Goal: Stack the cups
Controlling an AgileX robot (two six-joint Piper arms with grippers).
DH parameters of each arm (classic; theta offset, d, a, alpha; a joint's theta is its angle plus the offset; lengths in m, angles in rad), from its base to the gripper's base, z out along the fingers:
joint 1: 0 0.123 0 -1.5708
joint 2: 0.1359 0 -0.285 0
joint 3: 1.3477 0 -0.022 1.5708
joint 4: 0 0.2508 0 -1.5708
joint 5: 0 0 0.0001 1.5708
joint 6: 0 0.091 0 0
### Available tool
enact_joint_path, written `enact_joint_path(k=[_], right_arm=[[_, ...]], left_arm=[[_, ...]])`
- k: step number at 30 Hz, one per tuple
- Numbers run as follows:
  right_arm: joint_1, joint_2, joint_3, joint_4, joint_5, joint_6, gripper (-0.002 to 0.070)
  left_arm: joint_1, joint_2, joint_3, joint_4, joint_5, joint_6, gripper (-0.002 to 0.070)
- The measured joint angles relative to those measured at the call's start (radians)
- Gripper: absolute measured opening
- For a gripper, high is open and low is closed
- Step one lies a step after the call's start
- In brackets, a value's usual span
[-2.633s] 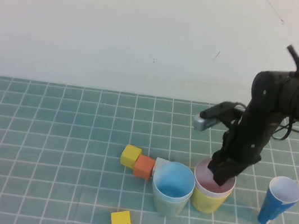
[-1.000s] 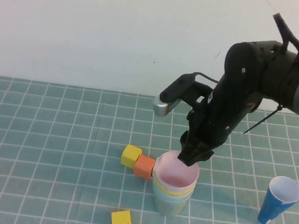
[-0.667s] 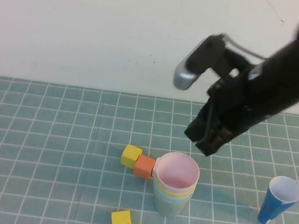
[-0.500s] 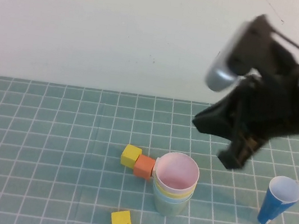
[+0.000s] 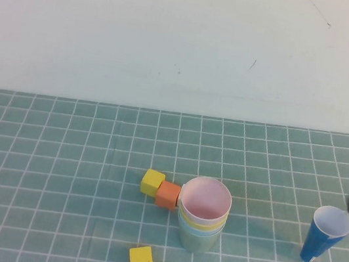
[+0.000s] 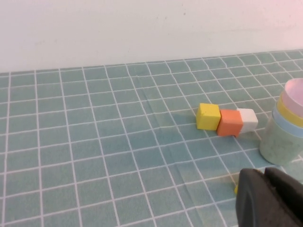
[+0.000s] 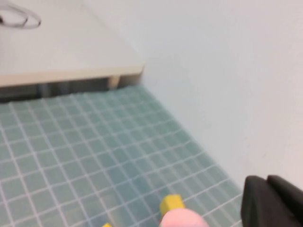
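Nesting on the checked surface [image 5: 55, 172], four cups [image 5: 202, 215] stand mid-surface, pink uppermost, touching the white cube [image 6: 247, 119] of a yellow-orange-white row; right gripper [image 7: 272, 201] at the right edge and left gripper [image 6: 267, 196] off to the left, fingers pressed together, empty.

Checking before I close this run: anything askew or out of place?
Nothing stands out. The pink cup sits nested straight in the cup stack. Left gripper is shut, raised, off to the left; right gripper is shut, off at the table's right edge.

Pink cup [image 5: 205, 199] over yellow, light blue, pale green cups.
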Motion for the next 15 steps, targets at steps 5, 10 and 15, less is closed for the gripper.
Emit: enact_joint_path(k=[5, 10, 15], right_arm=[[0.0, -0.155, 0.088, 0.004, -0.037, -0.002, -0.0001], [0.0, -0.199, 0.141, 0.005, -0.04, -0.002, -0.0001], [0.0, -0.199, 0.199, 0.006, -0.042, -0.002, -0.0001]], left_arm=[[0.0, 0.0, 0.002, -0.001, -0.009, 0.002, -0.0001], [0.0, 0.0, 0.002, -0.001, -0.011, 0.002, -0.0001], [0.0, 0.0, 0.002, -0.001, -0.011, 0.002, -0.0001]])
